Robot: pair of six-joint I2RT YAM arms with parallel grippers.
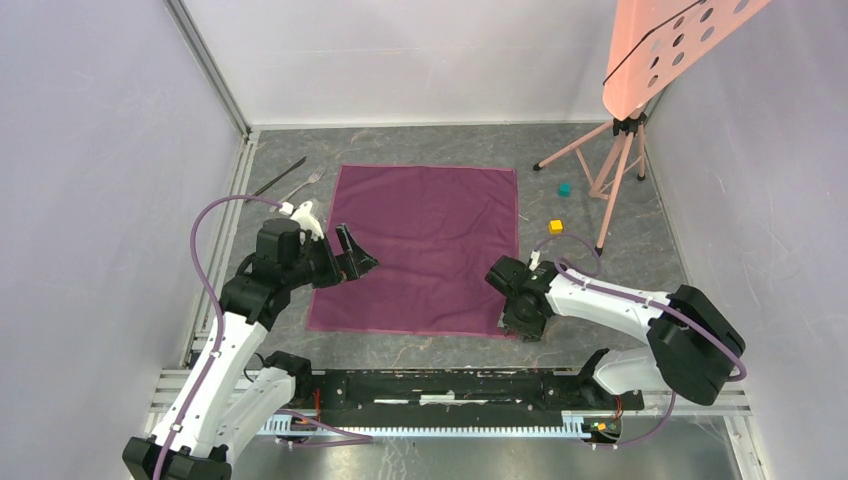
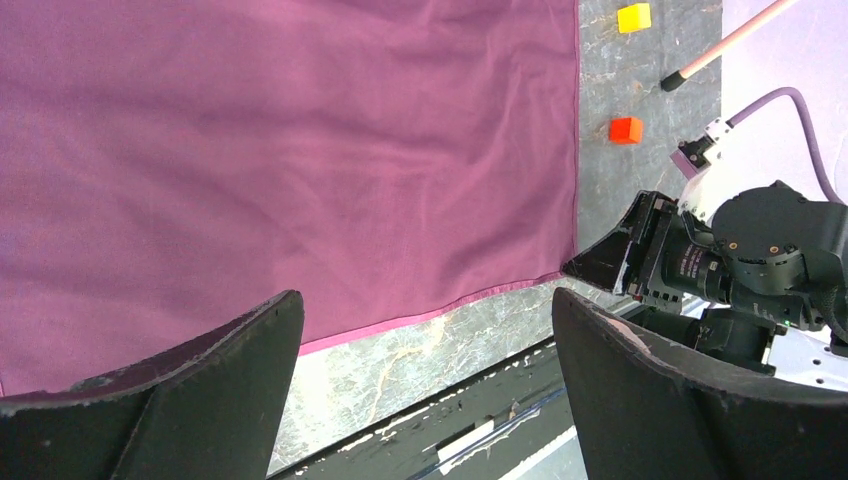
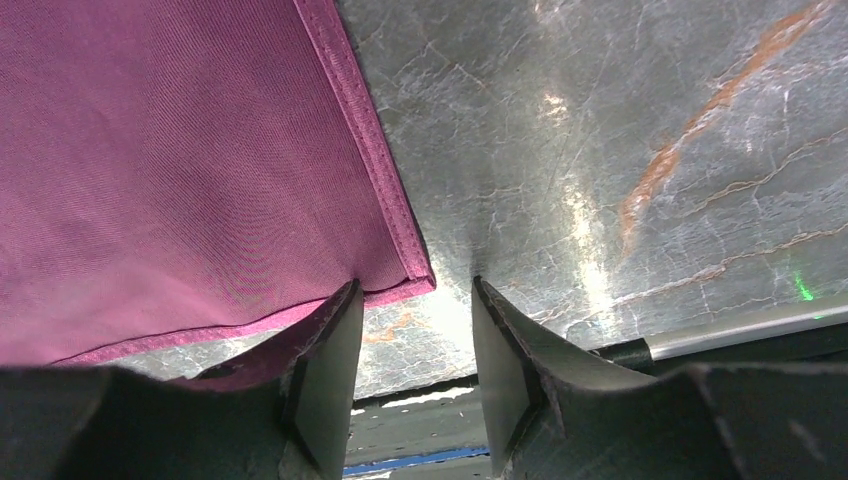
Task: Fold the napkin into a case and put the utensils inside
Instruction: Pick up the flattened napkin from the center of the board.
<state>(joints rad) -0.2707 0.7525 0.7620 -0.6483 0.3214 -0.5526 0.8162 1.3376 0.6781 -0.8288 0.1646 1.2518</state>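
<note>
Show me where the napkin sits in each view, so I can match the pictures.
Top external: the napkin lies spread flat mid-table, between the arms.
Left wrist: the napkin fills the upper left.
Right wrist: the napkin fills the upper left, ending at the right pincer.
Shared landmark: its near right corner, seen in all three.

Counted: one napkin (image 1: 425, 245), one fork (image 1: 307, 183), one knife (image 1: 278, 177), one tripod (image 1: 628, 126). Three cubes are seen: a teal cube (image 1: 564, 188), a yellow cube (image 1: 555, 227), an orange-red cube (image 2: 626, 130).
</note>
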